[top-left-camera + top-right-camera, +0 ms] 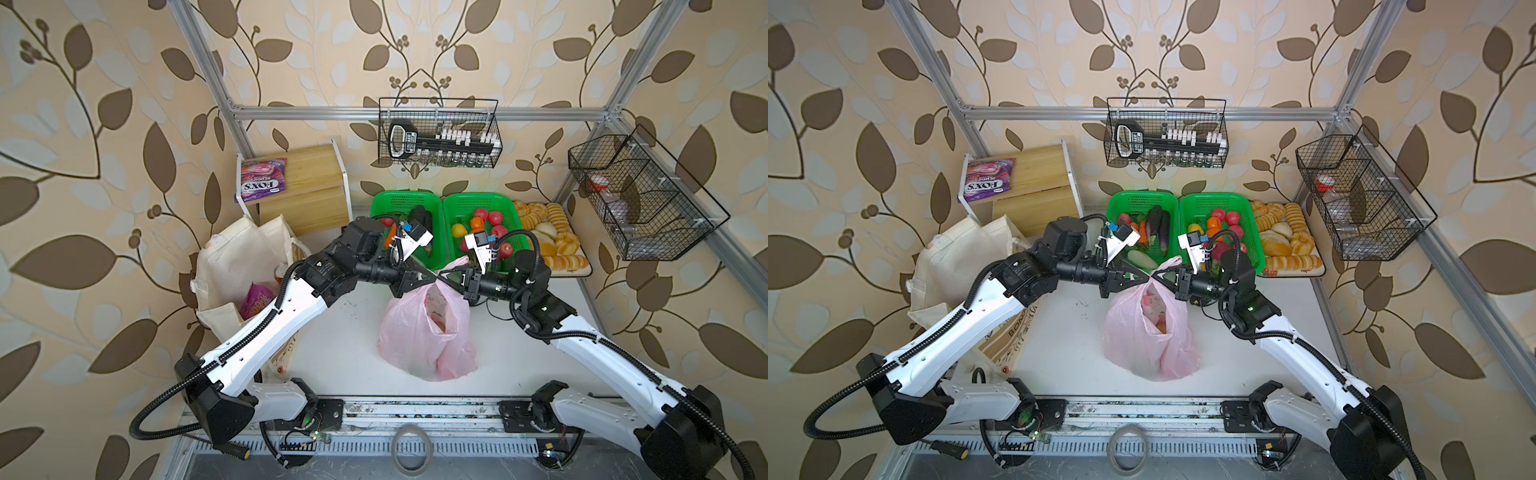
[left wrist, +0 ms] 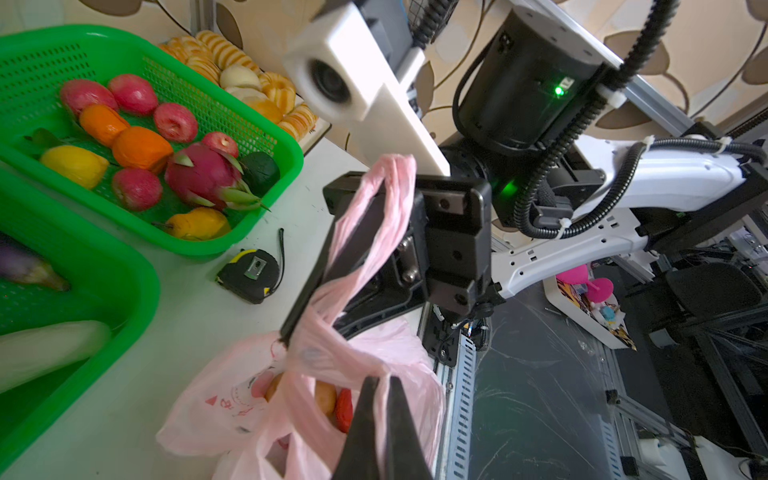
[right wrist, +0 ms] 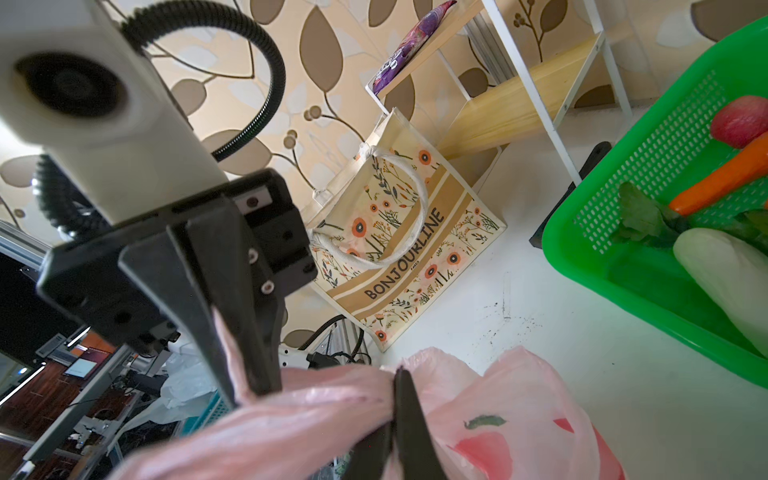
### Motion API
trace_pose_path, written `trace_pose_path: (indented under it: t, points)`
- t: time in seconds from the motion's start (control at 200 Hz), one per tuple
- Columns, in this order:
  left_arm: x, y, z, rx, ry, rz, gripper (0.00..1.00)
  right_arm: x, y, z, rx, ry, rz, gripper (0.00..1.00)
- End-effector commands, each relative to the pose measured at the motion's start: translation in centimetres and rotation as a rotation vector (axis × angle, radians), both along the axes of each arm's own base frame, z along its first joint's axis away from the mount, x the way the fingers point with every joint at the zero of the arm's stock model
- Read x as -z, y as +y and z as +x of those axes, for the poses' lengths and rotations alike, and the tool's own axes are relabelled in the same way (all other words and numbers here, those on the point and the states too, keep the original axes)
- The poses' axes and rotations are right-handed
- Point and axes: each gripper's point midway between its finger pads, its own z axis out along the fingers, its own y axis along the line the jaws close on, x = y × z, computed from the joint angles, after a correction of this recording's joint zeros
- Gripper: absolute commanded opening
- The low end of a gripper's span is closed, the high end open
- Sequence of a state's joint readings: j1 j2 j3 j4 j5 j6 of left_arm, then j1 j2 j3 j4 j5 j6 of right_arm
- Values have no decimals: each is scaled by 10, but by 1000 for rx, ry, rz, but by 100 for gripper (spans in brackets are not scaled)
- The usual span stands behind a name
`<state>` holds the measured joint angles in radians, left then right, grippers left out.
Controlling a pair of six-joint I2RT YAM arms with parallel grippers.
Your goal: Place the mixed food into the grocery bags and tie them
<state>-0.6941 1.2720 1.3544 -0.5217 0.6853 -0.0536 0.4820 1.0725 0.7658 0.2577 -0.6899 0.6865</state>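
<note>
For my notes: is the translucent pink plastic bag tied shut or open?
Open. The translucent pink plastic bag has handles crossed, not drawn tight, held by left pincer and right pincer; its gaping mouth shows a brown potato.

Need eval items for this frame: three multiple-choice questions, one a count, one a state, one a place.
1. How many green baskets are there?
A) one B) two C) three

2. The left gripper and right gripper are:
A) both open B) each shut on a handle of the pink bag C) both shut on nothing

3. The purple-pink FOX'S packet lies:
A) in a green basket B) in the pink bag C) on the wooden shelf

Answers:
1 B: two baskets stand side by side at the back.
2 B: both wrist views show the jaws closed on pink handles.
3 C: it lies on the shelf's top board.
</note>
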Motion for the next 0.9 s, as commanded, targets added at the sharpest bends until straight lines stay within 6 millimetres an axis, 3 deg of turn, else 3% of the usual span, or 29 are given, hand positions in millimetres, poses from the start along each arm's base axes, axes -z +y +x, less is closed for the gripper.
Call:
trace_pose_path:
  t: [0.0,0.14,0.465,0.66,0.895]
  points:
    - [-1,-9,-17,43,36,-30,5,8,-11,19,124,63,18,0]
    - [21,-18,-19,33,81,-34,15,12,-14,18,138,70,20,0]
    - [46,-29,-18,36,133,-12,32,16,-10,-4,41,69,5,3]
    - [63,-28,-18,28,158,19,35,17,-8,-12,-5,65,-3,12]
    - [66,-28,-18,33,157,23,33,17,-4,-17,-51,56,-10,32]
